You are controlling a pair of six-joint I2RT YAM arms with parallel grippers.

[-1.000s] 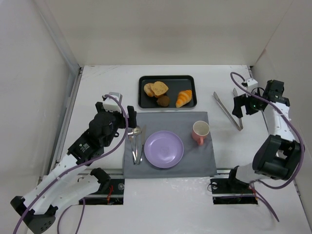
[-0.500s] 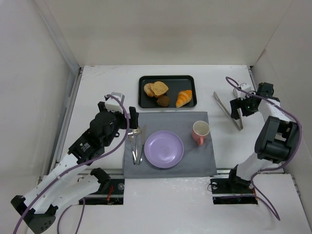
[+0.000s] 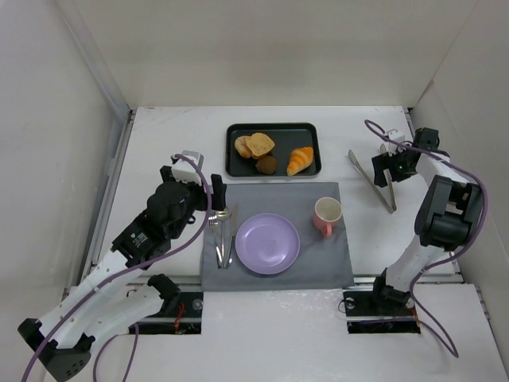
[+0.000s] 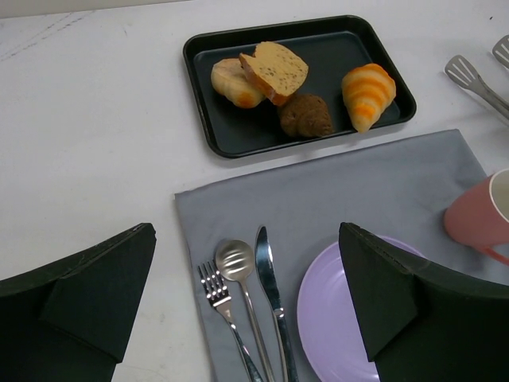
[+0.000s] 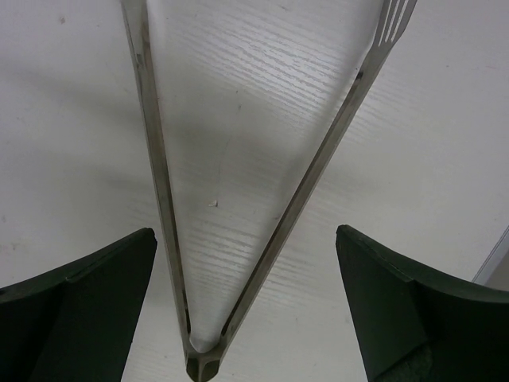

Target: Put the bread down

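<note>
The bread [image 3: 260, 144] is a flat golden-brown slice leaning on a pale bun [image 3: 242, 146] in the black tray [image 3: 290, 135] at the back. It also shows in the left wrist view [image 4: 274, 68]. A purple plate [image 3: 268, 244] lies bare on the grey placemat [image 3: 318, 255]. My left gripper [image 3: 213, 191] is open and empty above the cutlery, its opening [image 4: 245, 239] facing the tray. My right gripper [image 3: 384, 169] is open and empty over metal tongs [image 3: 367, 177], and both tong arms [image 5: 310, 191] lie between its fingers.
The tray also holds a dark brown muffin [image 3: 266, 165] and an orange croissant [image 3: 300, 159]. A fork, spoon and knife [image 3: 222, 231] lie left of the plate. A pink mug [image 3: 327, 215] stands on the mat's right side. White walls enclose the table.
My right gripper has come down to sit over the tongs. The left arm has barely moved.
</note>
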